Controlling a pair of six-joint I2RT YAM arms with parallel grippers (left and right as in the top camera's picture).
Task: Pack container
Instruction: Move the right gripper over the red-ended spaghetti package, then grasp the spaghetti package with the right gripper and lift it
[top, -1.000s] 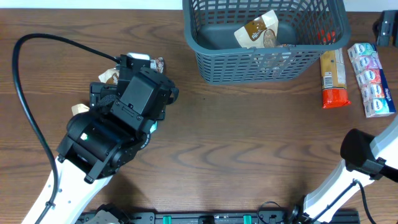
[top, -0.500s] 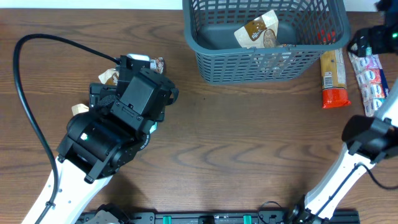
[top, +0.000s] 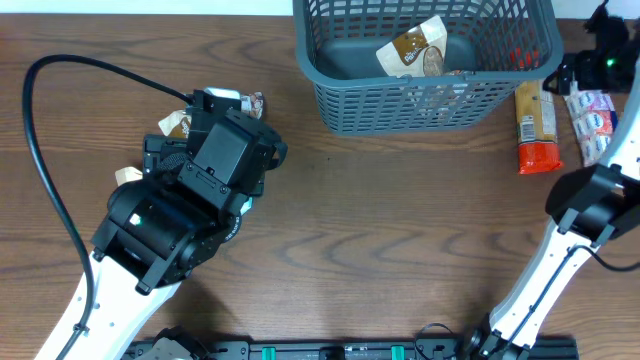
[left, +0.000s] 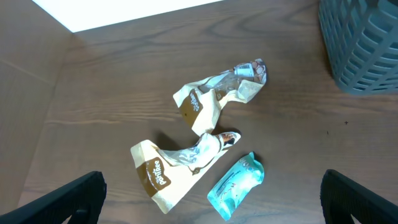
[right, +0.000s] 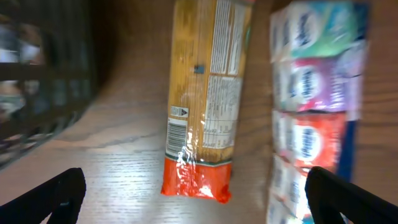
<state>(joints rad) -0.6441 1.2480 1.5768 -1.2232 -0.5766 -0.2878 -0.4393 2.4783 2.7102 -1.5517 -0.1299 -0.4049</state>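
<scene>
The container (top: 420, 100), a large grey-blue slotted basket, stood on the wooden table (top: 380, 230) at the far edge, right of centre. A brown-and-white snack packet (top: 412, 47) lay on its floor, and something red (top: 522, 58), too small to identify, sat near its right wall. The left arm (top: 190, 200) hung over the left part of the table, well apart from the container, with a black cable (top: 40, 140) looping from it. The left jaws stood wide apart and held nothing, their dark fingertips (left: 68, 196) showing only at the lower corners of the wrist view. Below them on the table lay two crumpled tan-and-white packets close together, the farther packet (left: 214, 96) above the nearer packet (left: 177, 171) in that view, and a small teal pouch (left: 236, 185) just beside the nearer one. A corner of the container showed at the upper right of that view. The right arm (top: 590, 200) reached up along the right edge of the table, its wrist (top: 605, 50) just beside the container's right side. The right jaws were likewise apart and empty, hanging over a long orange packet (right: 202, 99) with a red end that lay just right of the container. Beside it was a row of small multicoloured packs (right: 317, 106) in one wrapper. The right wrist view was blurred.
</scene>
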